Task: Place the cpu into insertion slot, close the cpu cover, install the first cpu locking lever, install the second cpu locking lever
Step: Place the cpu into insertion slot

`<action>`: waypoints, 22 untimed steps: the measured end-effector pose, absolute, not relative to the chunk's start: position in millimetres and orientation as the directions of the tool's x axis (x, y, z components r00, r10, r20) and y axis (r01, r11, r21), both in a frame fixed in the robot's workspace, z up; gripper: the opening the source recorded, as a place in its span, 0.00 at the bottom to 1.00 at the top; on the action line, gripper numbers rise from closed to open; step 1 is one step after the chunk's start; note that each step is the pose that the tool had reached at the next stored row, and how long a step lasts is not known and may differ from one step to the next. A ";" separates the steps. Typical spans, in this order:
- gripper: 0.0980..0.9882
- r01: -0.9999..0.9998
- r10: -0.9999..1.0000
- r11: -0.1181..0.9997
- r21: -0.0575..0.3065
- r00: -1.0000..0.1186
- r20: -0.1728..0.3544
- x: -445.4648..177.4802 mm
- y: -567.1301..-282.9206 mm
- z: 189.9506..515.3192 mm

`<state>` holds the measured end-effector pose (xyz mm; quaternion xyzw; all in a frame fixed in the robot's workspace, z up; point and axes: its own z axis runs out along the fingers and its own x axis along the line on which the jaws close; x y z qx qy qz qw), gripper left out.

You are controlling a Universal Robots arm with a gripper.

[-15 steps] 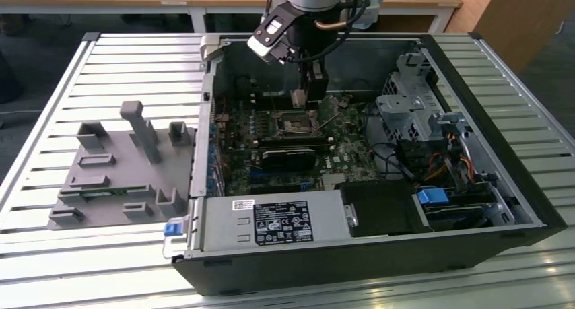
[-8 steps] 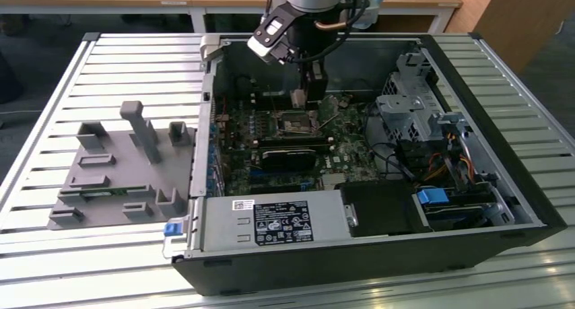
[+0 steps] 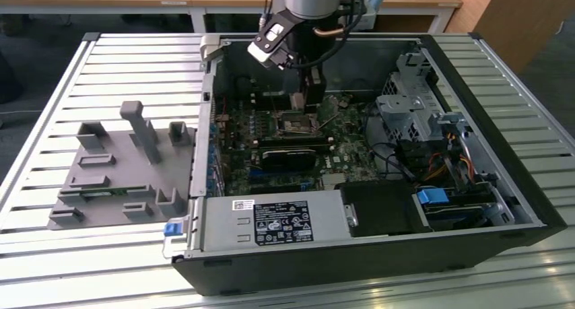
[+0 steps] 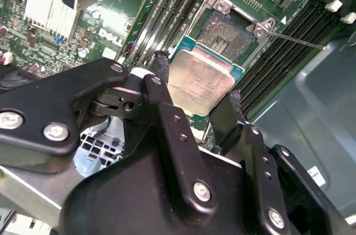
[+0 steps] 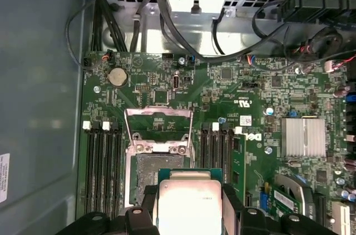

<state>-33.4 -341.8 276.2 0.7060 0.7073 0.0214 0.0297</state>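
The gripper [image 4: 196, 87] is clamped on the cpu [image 4: 201, 78], one black finger [image 4: 162, 74] on each of two opposite edges. It holds the chip over one edge of the insertion slot [image 4: 225, 28], unseated, with part of the socket's contact field bare.

The second wrist view shows a thin metal lever [image 4: 295, 39] angling away from a socket corner. The first wrist view shows the cpu cover [image 5: 158, 111] swung open beyond the socket.

The exterior view takes in the open computer case [image 3: 378, 255] on a slatted table [image 3: 54, 107]. Inside the case, on the motherboard [image 3: 351, 154], the socket lies at 12 o'clock from a black card [image 3: 287, 154]. A white-labelled grey box [image 3: 269, 221] is at 6 o'clock from the card and a drive cage [image 3: 404, 117] at 3 o'clock. A grey moulded fixture [image 3: 117, 167] sits at 9 o'clock from the case.
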 end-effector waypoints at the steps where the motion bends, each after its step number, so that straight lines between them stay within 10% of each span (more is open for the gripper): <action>1: 0.50 0.997 1.000 0.002 0.072 -0.001 -0.011 -33.4 -341.6 274.6; 22: 0.50 0.996 0.998 0.059 0.072 -0.058 -0.010 -35.3 -340.5 259.7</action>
